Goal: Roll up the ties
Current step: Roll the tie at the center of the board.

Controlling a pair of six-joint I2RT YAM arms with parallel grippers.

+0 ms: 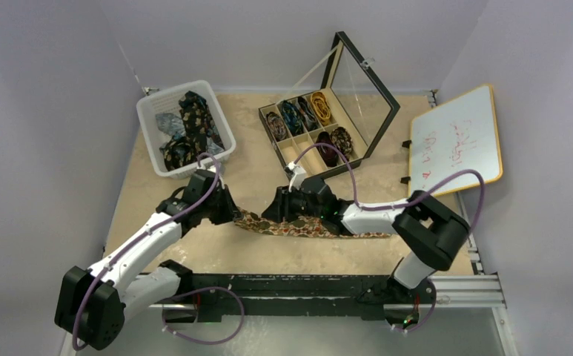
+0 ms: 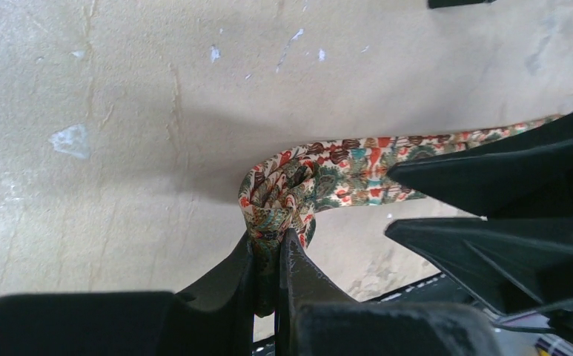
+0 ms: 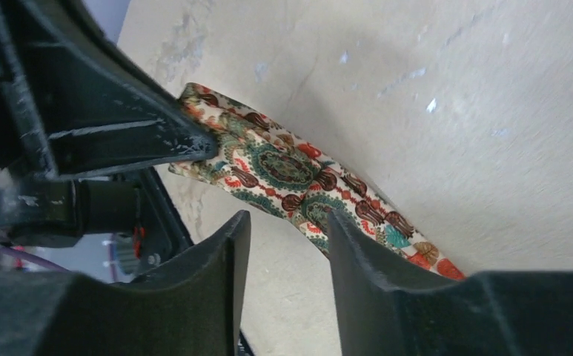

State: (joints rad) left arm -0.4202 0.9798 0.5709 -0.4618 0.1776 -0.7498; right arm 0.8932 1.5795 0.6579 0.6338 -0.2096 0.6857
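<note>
left gripper (image 2: 271,239): jaws pinched on curled end of tie (image 2: 357,157) | right gripper (image 3: 288,219): jaws half-parted over tie, nothing held | risk: curl may be undone if tie is tugged

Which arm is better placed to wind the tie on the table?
Left. The left gripper is shut on the curled end of the tie; the right gripper stands open over it.

Scuffed tan tabletop (image 1: 268,256) and what rests on it.
A black-framed compartment box with a raised glass lid (image 1: 269,139) stands toward the back. A white plastic lattice basket (image 1: 147,141) sits left of the box, apart from it. A long cream, orange and teal paisley fabric tie (image 1: 298,226) lies stretched out nearer than the box.
</note>
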